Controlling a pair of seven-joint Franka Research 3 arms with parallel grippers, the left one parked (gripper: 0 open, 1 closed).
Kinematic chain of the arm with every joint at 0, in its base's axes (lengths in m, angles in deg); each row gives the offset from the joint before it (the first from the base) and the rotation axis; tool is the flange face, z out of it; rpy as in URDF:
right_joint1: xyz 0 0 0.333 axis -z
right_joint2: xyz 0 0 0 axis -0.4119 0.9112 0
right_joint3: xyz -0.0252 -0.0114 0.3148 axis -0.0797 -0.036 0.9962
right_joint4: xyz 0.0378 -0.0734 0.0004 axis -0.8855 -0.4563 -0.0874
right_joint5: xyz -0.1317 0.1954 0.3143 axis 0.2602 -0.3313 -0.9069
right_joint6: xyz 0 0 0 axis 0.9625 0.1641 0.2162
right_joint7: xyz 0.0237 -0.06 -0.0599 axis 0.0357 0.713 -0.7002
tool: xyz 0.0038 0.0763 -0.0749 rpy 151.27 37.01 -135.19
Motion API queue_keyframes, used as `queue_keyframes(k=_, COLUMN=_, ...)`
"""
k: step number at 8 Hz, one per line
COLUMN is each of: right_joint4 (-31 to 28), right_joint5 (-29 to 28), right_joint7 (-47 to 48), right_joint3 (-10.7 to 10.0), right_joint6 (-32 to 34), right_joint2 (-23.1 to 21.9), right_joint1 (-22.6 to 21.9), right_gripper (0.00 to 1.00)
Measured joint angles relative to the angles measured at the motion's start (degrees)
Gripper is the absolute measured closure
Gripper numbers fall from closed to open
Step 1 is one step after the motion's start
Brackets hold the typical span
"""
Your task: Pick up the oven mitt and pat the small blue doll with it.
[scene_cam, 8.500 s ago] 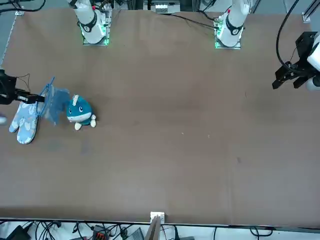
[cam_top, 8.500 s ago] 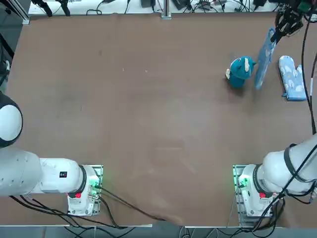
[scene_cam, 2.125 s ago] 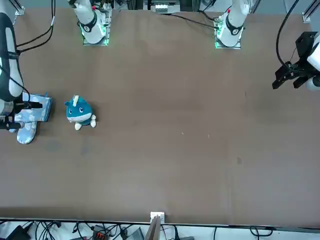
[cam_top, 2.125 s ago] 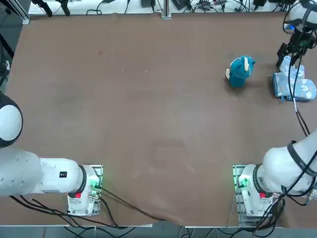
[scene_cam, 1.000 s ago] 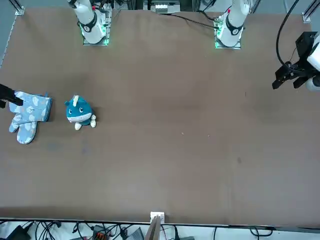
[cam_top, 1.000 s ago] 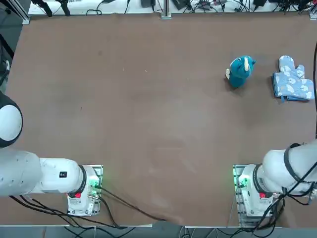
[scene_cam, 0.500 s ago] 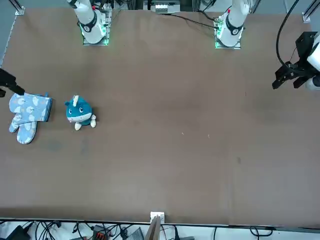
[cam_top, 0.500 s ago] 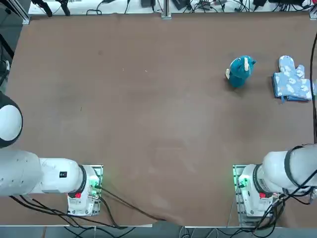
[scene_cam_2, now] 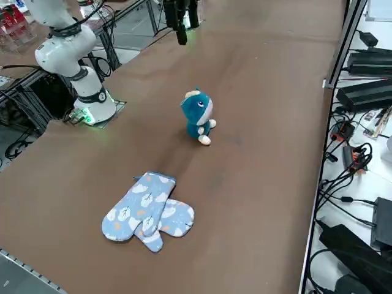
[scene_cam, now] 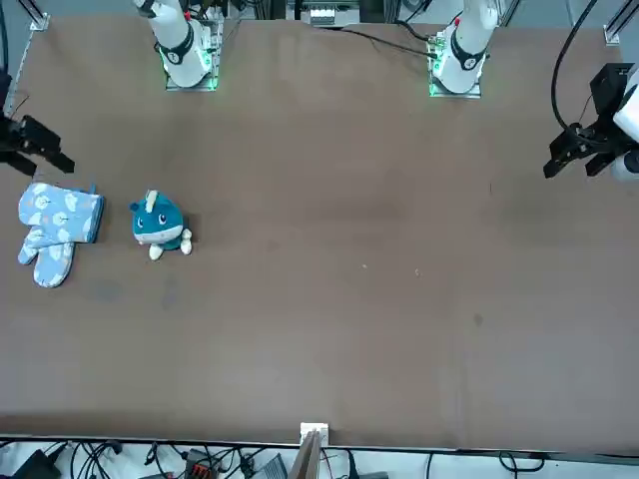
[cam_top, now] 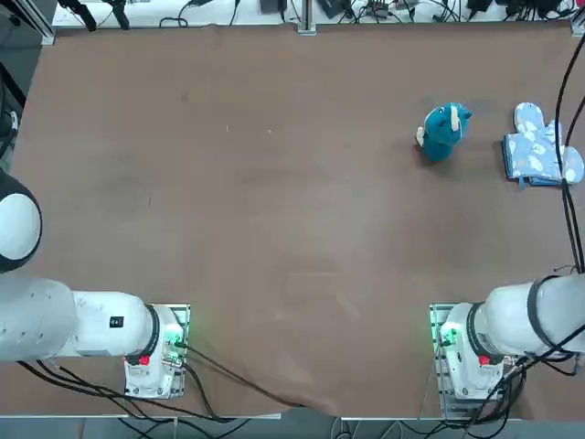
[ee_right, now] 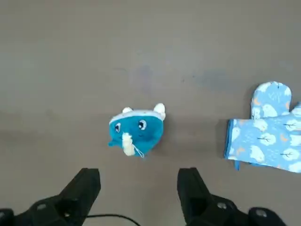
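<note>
The right gripper has pulled back from the oven mitt, jaws wide apart and empty. The mitt lies flat at the worktop edge, overlapping its twin. Only the wrist view looks between the fingers onto the blue doll. The side view shows the doll upright, mitt fingertips pointing away from it.

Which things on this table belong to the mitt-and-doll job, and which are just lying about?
Job:
- doll, upright on the table
- two alike mitts, lying overlapped beside it; either could be the one used
- right gripper, open, holding nothing

Lying about:
- nothing else on the table; cables past its edge
</note>
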Motion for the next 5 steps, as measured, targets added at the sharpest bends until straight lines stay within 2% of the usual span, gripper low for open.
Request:
queue_keyframes(k=2, right_joint4=-1.72, right_joint5=2.42, right_joint7=0.07, right_joint3=-1.61, right_joint6=0.01, right_joint2=-1.68, right_joint1=-2.94, right_gripper=0.00)
queue_keyframes(k=5, right_joint4=-1.99, right_joint5=5.51, right_joint7=0.64, right_joint3=-1.86, right_joint6=1.55, right_joint2=-2.45, right_joint1=-5.07, right_gripper=0.00)
